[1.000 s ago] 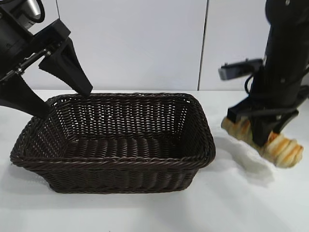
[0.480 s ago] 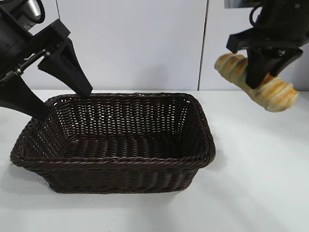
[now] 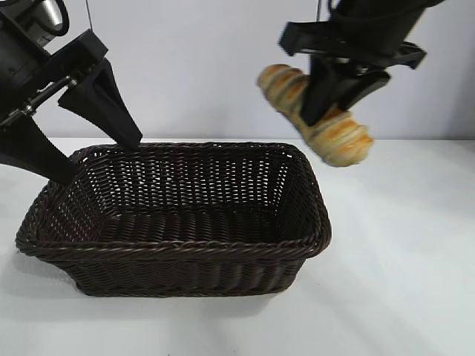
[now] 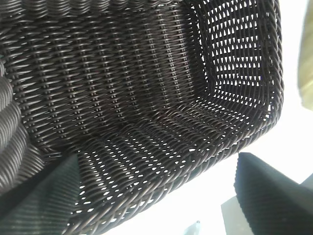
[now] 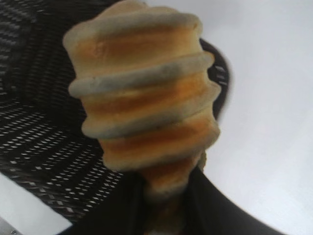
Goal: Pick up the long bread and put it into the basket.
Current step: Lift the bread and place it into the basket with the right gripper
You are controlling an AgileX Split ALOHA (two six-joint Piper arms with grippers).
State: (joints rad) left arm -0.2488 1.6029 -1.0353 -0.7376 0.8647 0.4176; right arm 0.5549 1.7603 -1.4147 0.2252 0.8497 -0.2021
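The long bread (image 3: 343, 139), ridged with cream and golden-orange stripes, hangs tilted in the air above the right end of the basket (image 3: 185, 249), a dark brown wicker one on the white table. My right gripper (image 3: 320, 104) is shut on the bread's middle. In the right wrist view the bread (image 5: 142, 98) fills the centre, pinched between the black fingers of the right gripper (image 5: 166, 200), with the basket (image 5: 44, 161) behind it. My left gripper (image 3: 96, 156) is open, its fingers straddling the basket's far left corner. In the left wrist view, the basket's wall (image 4: 146, 73) lies beyond the left gripper (image 4: 156, 196).
The white table (image 3: 401, 282) stretches bare to the right of and in front of the basket. A pale wall with a vertical seam (image 3: 318, 74) stands behind the table.
My right gripper has lifted the long bread off the table at the right and carried it up and leftward to above the basket's right end. The left arm has not moved.
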